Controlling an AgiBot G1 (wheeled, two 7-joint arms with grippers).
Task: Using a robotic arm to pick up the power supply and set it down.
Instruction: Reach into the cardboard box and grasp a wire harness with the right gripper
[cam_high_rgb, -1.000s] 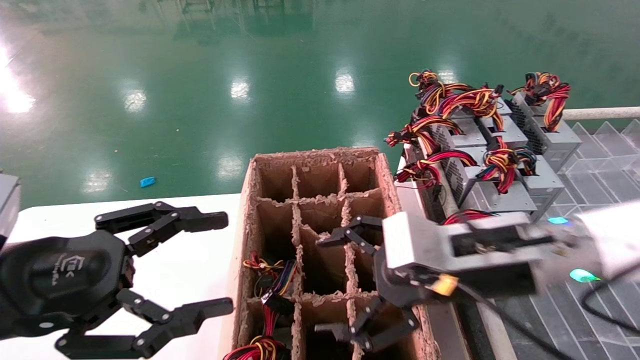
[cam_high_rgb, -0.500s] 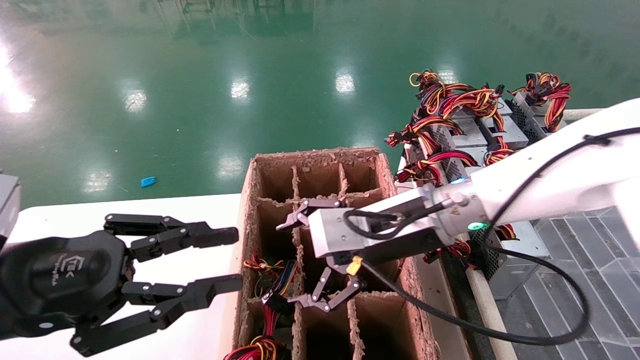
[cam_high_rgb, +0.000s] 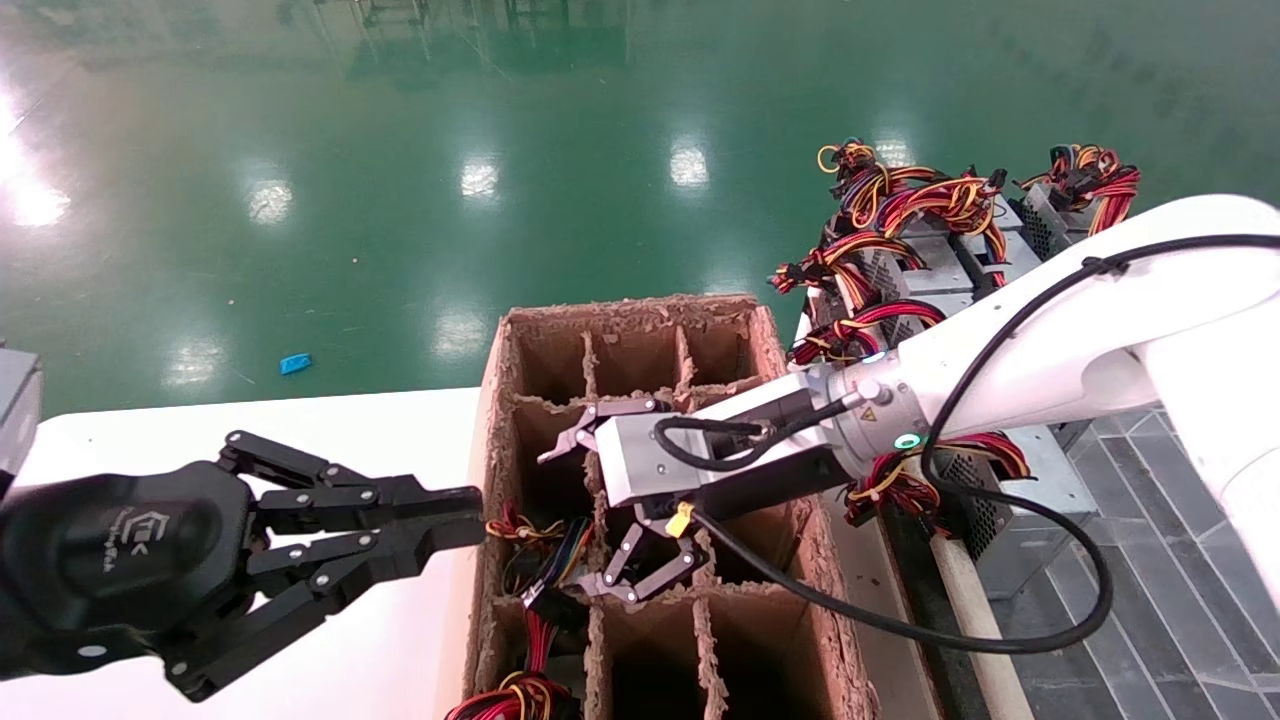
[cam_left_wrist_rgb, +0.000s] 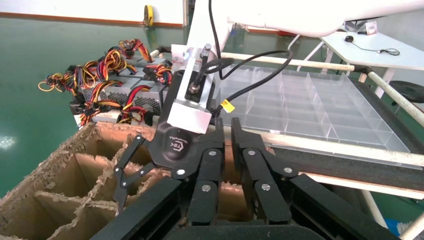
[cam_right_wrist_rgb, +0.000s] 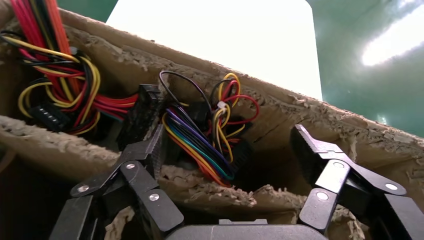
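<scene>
My right fingers (cam_high_rgb: 590, 510) were spread wide and held nothing, hanging over the middle cells of the cardboard box (cam_high_rgb: 775, 345), just above its ragged dividers (cam_right_wrist_rgb: 215, 187). Just beyond the fingertips, in the next cell, lay the wires of the power supply (cam_right_wrist_rgb: 197, 142); its metal body was hidden. My left fingers (cam_high_rgb: 440, 520) were nearly closed and empty, their tips at the box's outer wall over the white tabletop (cam_high_rgb: 200, 430). Past my right wrist stood other grey units (cam_high_rgb: 900, 260), then the green floor (cam_high_rgb: 400, 150).

Rough, frayed cardboard crate (cam_high_rgb: 770, 345); glossy floor (cam_high_rgb: 400, 150).
</scene>
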